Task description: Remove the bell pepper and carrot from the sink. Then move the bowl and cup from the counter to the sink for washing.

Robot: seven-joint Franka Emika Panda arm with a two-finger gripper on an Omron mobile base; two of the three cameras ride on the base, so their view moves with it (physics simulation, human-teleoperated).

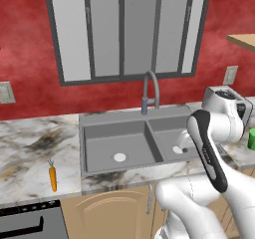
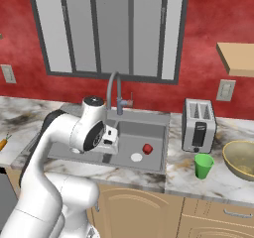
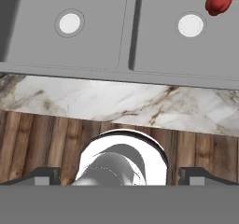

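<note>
Pepper [image 2: 147,148]: lies in the right basin of the sink [image 2: 154,125], just beside the white drain.
Carrot [image 1: 52,177]: on the counter [image 1: 30,148], left of the sink.
Cup [image 2: 203,165]: upright on the counter, near the bowl [image 2: 241,159].
Claw [image 3: 119,175]: jaws wide apart, holding nothing.

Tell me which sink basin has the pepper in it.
The right basin: the red pepper lies beside its white drain. The left basin holds only its drain.
</note>
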